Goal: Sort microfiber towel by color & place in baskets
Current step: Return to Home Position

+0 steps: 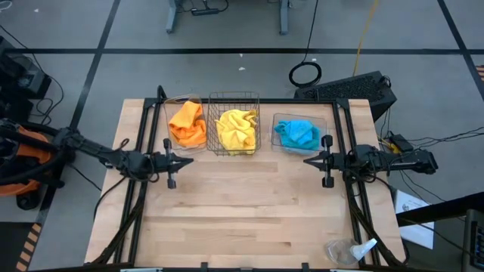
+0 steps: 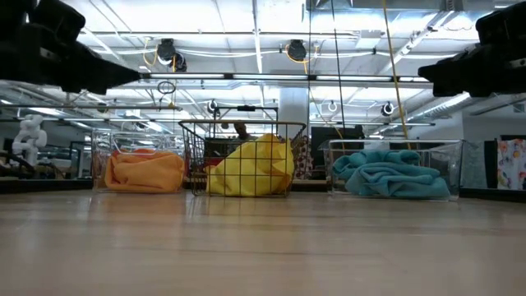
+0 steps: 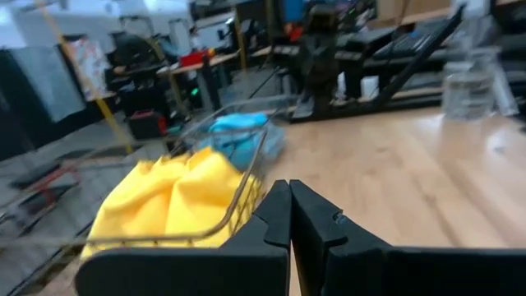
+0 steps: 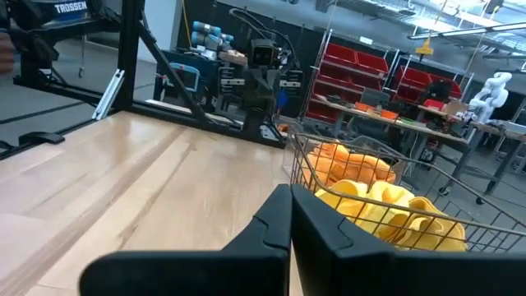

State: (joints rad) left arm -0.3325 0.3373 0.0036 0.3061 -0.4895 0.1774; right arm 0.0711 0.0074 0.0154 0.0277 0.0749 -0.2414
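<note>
1. On the table [image 1: 242, 219], high view: three baskets stand in one row at the far edge; the left clear tub [image 1: 181, 100] holds the orange towel [image 1: 187, 125]; the wire basket [image 1: 211, 121] holds the yellow towel [image 1: 235, 130]; the right clear tub [image 1: 319, 127] holds the blue towel [image 1: 296, 134]; the left gripper [image 1: 185, 160] and right gripper [image 1: 308, 160] hover over bare wood just in front of the row, tips facing each other, well apart.
2. Low view: order reads orange, yellow, blue; each towel lies heaped inside its own container; dark arm parts show at both upper corners.
3. Left wrist view: jaws pressed together, nothing between; wire basket with yellow towel near, blue towel beyond.
4. Right wrist view: jaws pressed together, empty; yellow towel near, orange towel beyond.
</note>
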